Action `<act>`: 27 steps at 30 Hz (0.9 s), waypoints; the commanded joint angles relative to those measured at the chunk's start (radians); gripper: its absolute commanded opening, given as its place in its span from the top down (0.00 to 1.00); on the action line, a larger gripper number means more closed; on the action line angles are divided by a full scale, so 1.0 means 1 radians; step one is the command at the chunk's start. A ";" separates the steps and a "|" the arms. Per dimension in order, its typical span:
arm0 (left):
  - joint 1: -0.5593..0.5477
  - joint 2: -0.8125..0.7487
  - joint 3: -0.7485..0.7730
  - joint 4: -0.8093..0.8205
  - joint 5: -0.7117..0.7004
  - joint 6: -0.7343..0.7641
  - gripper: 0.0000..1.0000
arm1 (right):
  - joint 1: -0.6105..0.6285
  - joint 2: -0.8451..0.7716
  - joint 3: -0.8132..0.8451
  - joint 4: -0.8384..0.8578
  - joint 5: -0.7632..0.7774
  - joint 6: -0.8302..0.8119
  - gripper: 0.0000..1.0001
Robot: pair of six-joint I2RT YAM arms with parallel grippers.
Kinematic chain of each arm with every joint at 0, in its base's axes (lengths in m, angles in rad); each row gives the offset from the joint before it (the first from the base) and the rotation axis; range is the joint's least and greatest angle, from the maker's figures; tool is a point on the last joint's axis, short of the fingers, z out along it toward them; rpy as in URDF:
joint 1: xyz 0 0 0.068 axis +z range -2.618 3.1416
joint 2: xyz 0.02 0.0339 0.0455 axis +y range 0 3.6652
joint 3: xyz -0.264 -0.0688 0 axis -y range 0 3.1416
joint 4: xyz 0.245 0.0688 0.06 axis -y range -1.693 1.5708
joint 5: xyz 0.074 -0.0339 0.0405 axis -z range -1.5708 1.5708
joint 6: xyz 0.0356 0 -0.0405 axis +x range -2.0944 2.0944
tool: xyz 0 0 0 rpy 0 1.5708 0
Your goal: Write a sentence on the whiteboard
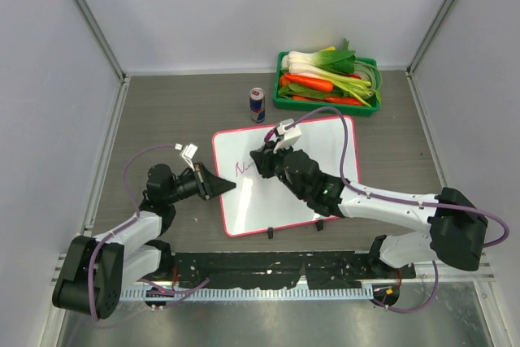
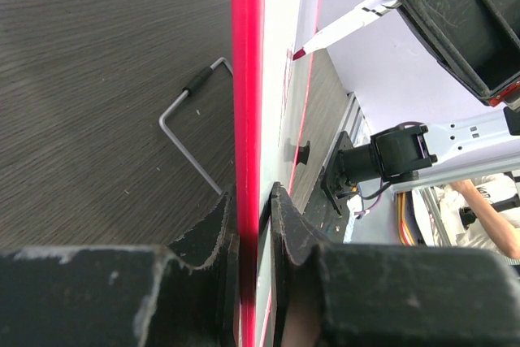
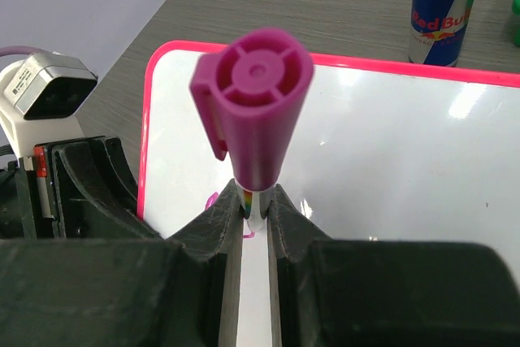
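Two grips are set: nearest us, our left gripper [image 2: 253, 201] pinches the pink left edge of the whiteboard [image 1: 252, 209], and our right gripper [image 3: 253, 201] is pressed onto a magenta marker [image 3: 256, 103]. We judge the board light, stiff and slick, so the frame is the place to take it. It lies mid-table, with the marker tip at its upper left, by the first strokes of the sentence [image 1: 242, 168] — a can [image 1: 257, 105] stands beyond.

Grey wood-grain table [image 1: 162, 111] carries whiteboard [image 1: 244, 205], drink can [image 1: 257, 104], green crate [image 1: 325, 109] of vegetables [image 1: 325, 71], probably toys
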 commanded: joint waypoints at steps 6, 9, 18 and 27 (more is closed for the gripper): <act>-0.007 -0.003 -0.006 -0.030 -0.059 0.106 1.00 | -0.002 0.026 0.048 0.010 0.019 -0.012 0.99; -0.007 -0.003 -0.008 -0.030 -0.059 0.106 1.00 | -0.002 0.032 0.048 0.016 -0.011 -0.015 0.99; -0.008 -0.002 -0.006 -0.030 -0.059 0.108 1.00 | -0.002 0.034 0.043 -0.025 -0.046 -0.004 0.99; -0.010 -0.003 -0.006 -0.030 -0.059 0.108 1.00 | -0.002 0.023 0.011 -0.049 -0.069 0.019 0.99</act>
